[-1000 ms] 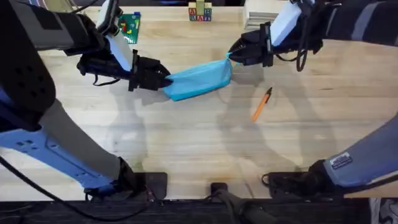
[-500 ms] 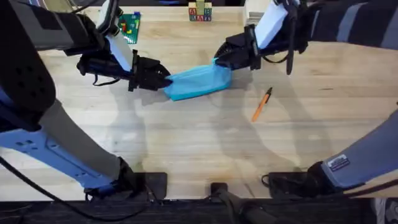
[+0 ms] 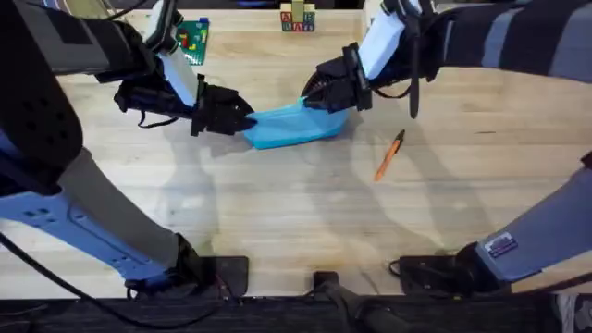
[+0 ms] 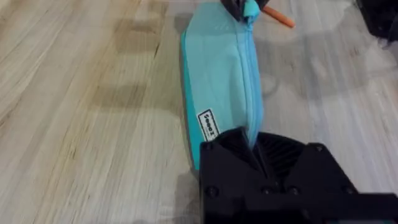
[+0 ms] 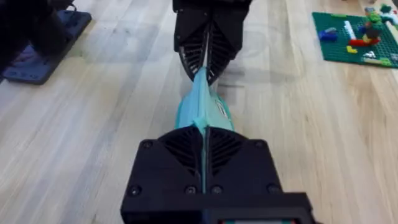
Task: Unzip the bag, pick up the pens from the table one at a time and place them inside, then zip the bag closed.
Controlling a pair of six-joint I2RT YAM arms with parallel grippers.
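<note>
The light blue bag lies across the middle of the table, stretched between both arms. My left gripper is shut on the bag's left end; the left wrist view shows it pinching the fabric beside the zipper line. My right gripper is shut on the zipper pull, partway along the bag from its right end. The left gripper faces it from the far end. One orange pen with a black tip lies on the table right of the bag, apart from it.
A green baseplate with small bricks sits at the back left, and letter blocks stand at the back centre. Bare wood stretches from the bag to the front edge.
My right gripper has slid left along the bag's top, from its right end toward the middle, with the zipper pull pinched. The left gripper and the pen have stayed put.
</note>
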